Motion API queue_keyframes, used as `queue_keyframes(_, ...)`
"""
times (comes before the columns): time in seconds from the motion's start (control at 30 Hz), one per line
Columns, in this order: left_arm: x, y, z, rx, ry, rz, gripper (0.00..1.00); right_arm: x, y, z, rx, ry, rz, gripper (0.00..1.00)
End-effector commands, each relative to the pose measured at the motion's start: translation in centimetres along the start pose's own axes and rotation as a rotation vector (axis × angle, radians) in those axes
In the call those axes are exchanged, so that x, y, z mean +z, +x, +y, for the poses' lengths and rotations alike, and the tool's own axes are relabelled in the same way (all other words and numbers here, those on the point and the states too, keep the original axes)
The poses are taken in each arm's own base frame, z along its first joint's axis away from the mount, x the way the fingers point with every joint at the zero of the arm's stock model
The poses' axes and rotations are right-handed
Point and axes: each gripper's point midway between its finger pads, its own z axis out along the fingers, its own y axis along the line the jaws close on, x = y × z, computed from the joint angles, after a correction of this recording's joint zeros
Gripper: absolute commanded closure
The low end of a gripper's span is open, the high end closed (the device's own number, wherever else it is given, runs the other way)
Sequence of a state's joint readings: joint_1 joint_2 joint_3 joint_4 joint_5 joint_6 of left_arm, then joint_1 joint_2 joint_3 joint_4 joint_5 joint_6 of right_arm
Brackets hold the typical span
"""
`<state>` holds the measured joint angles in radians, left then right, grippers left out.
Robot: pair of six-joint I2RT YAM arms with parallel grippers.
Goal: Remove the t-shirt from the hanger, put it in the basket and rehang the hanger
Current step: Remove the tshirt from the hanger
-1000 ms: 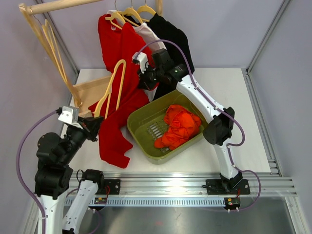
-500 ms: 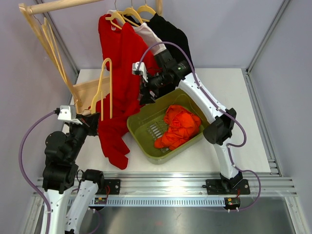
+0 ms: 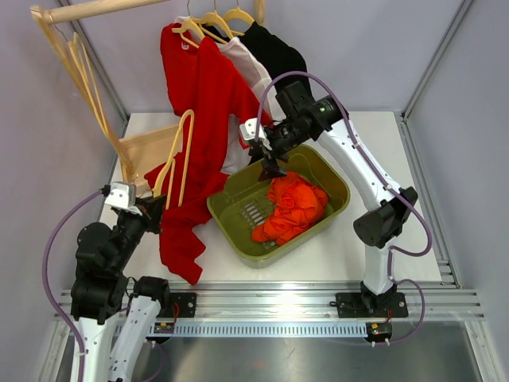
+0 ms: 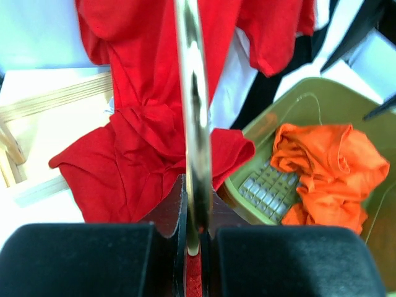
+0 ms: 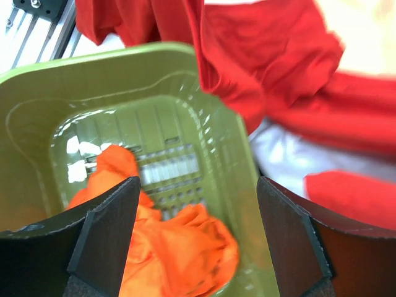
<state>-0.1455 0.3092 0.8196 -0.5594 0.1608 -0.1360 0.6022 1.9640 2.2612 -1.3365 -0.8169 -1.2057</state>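
My left gripper [image 3: 153, 207] [image 4: 197, 238] is shut on the lower end of a pale yellow hanger [image 3: 188, 116] [image 4: 192, 124], which stands up from its jaws. A red t-shirt [image 3: 203, 159] [image 4: 142, 142] hangs beside and behind the hanger and trails down onto the table. I cannot tell whether it still sits on the hanger. My right gripper [image 3: 266, 163] [image 5: 197, 204] is open over the green basket [image 3: 338, 179] [image 5: 37, 80], apart from the red cloth. Nothing is between its fingers.
An orange garment [image 3: 294, 207] [image 5: 167, 253] lies in the basket. At the back, a wooden rail [image 3: 87, 9] carries red, white and black shirts [image 3: 274, 52] on hangers. Bare hangers [image 3: 83, 72] hang at the left above the rack's wooden base [image 3: 147, 147].
My right gripper has opened, let go of the red t-shirt and swung right over the basket. The hanger in my left gripper has shifted a little; the shirt now hangs slack.
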Motion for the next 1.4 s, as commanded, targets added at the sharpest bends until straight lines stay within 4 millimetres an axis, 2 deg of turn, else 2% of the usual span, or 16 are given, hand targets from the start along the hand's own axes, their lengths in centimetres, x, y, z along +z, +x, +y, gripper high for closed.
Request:
queue_keyframes(0.0, -0.3, -1.2, -1.9, 0.107, 0.122, -0.026, 1.0, -1.8, -3.6, 1.3, -0.143, -0.021, -0.088, 0.17)
queue_keyframes(0.03, -0.2, -1.0, -2.1, 0.118, 0.138, -0.012, 1.0, -2.5, -5.1, 1.6, -0.181, -0.025, -0.131, 0.17)
queue_keyframes(0.13, 0.1, -0.3, -2.6, 0.16, 0.188, 0.028, 1.0, -2.9, -7.5, 1.9, -0.235, -0.031, -0.18, 0.17)
queue_keyframes(0.27, 0.5, 0.6, -3.7, 0.212, 0.283, 0.07, 1.0, -0.9, -8.8, 2.0, -0.324, -0.03, -0.136, 0.17)
queue_keyframes(0.3, 0.7, 0.8, -4.2, 0.228, 0.321, 0.081, 1.0, 0.4, -9.3, 2.6, -0.347, -0.047, -0.124, 0.17)
queue_keyframes(0.47, 1.0, 0.4, -4.9, 0.263, 0.377, 0.088, 1.0, 3.4, -9.3, 0.6, -0.399, -0.003, -0.064, 0.17)
queue_keyframes(0.57, 0.9, 0.4, -5.2, 0.272, 0.4, 0.085, 1.0, 4.2, -9.4, -0.4, -0.399, 0.012, -0.07, 0.2)
queue_keyframes(0.83, 0.6, 0.6, -6.2, 0.285, 0.467, 0.08, 1.0, 6.6, -8.1, -0.3, -0.398, -0.017, -0.026, 0.28)
queue_keyframes(0.93, 0.6, 0.8, -6.3, 0.29, 0.476, 0.085, 1.0, 7.1, -7.9, -0.2, -0.391, -0.027, -0.022, 0.47)
queue_keyframes(0.97, 0.7, 0.9, -6.2, 0.297, 0.478, 0.083, 1.0, 7.1, -7.8, -0.2, -0.389, -0.027, -0.02, 0.57)
queue_keyframes(1.0, 0.7, 0.9, -6.2, 0.298, 0.476, 0.084, 1.0, 7.1, -7.8, -0.2, -0.391, -0.025, -0.018, 0.74)
queue_keyframes(1.07, 0.8, 1.2, -6.0, 0.303, 0.471, 0.091, 1.0, 6.8, -7.7, -0.3, -0.398, -0.017, -0.003, 0.88)
queue_keyframes(1.2, 1.3, 2.2, -5.7, 0.294, 0.468, 0.13, 1.0, 5.7, -7.6, -0.6, -0.415, 0.019, 0.031, 1.0)
queue_keyframes(1.27, 1.5, 2.5, -5.5, 0.293, 0.456, 0.139, 0.99, 4.5, -8.0, -0.7, -0.415, 0.04, 0.024, 1.0)
queue_keyframes(1.3, 1.5, 2.6, -5.4, 0.293, 0.453, 0.14, 0.9, 4.2, -8.3, -0.6, -0.407, 0.041, 0.005, 1.0)
queue_keyframes(1.37, 1.5, 2.6, -5.1, 0.295, 0.434, 0.131, 0.83, 2.7, -8.3, -1.0, -0.388, 0.06, -0.013, 1.0)
